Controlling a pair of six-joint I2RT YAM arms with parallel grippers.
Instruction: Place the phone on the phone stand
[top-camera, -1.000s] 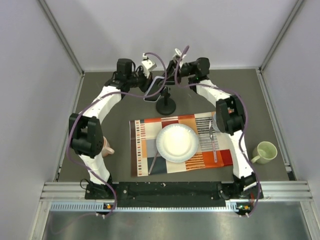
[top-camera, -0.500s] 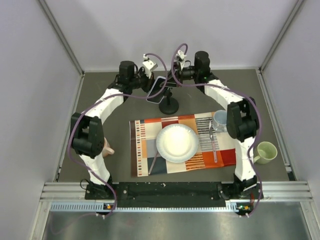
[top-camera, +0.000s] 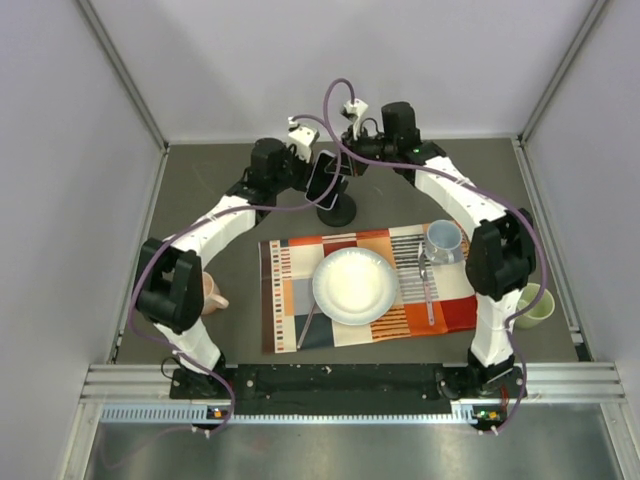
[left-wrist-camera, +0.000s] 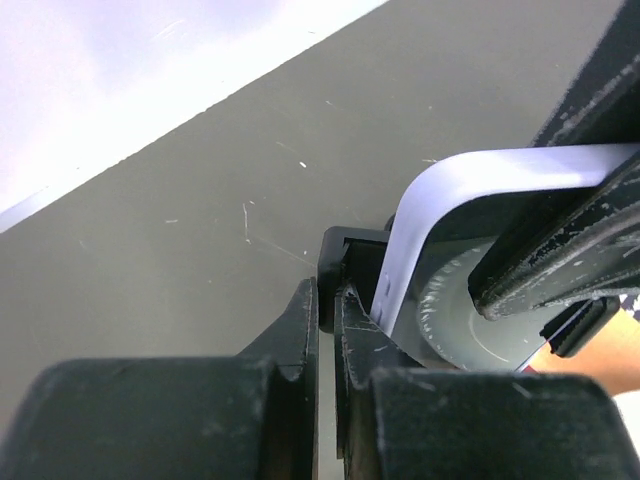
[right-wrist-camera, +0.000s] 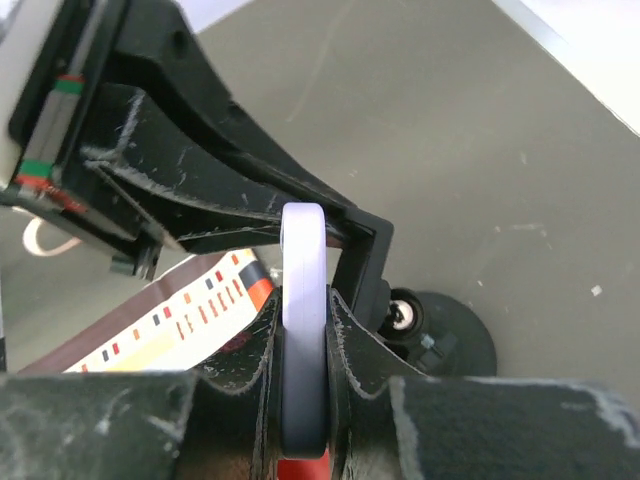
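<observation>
R gripper (right-wrist-camera: 303, 335) clamps phone (right-wrist-camera: 303, 250) edge at phone stand (right-wrist-camera: 452, 348); L gripper (left-wrist-camera: 326, 305) fingers seemingly together

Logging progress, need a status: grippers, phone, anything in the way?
Right gripper shut on phone. Left gripper shut, beside phone stand cradle. Phone at cradle, seating unclear. Nothing else in the way.
</observation>
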